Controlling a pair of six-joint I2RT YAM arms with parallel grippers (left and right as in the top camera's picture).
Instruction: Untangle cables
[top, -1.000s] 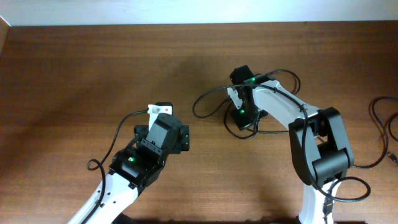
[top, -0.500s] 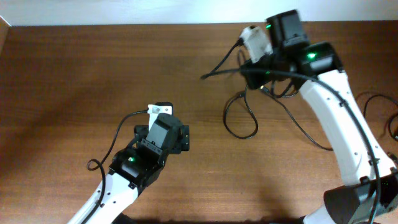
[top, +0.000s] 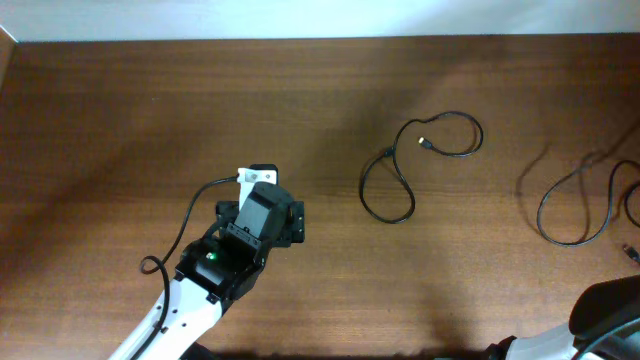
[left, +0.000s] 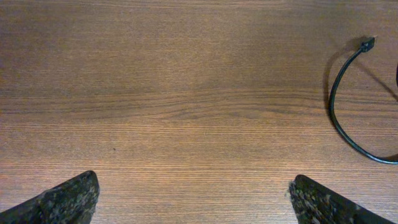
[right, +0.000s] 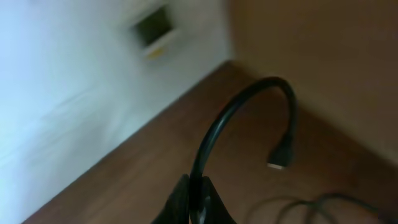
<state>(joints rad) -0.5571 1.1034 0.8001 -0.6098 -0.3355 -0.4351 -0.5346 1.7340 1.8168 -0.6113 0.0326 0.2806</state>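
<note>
Left gripper (left: 193, 190) is wide open and empty; loose cable (top: 362, 192) lies right of it, centre frame. Right gripper (right: 193, 200) is clamped on second cable (right: 217, 124).

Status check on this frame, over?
Left claw open over table. Right claw shut on one cable, plug dangling. Another cable loose mid-table. Nothing blocking.

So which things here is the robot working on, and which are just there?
Job: thin black looped cable mid-table; thin black cable near the right edge; black plug-ended cable pinched in the right gripper, maybe the same.
Just there: brown wooden table; thick black wire fixed to the left arm.
</note>
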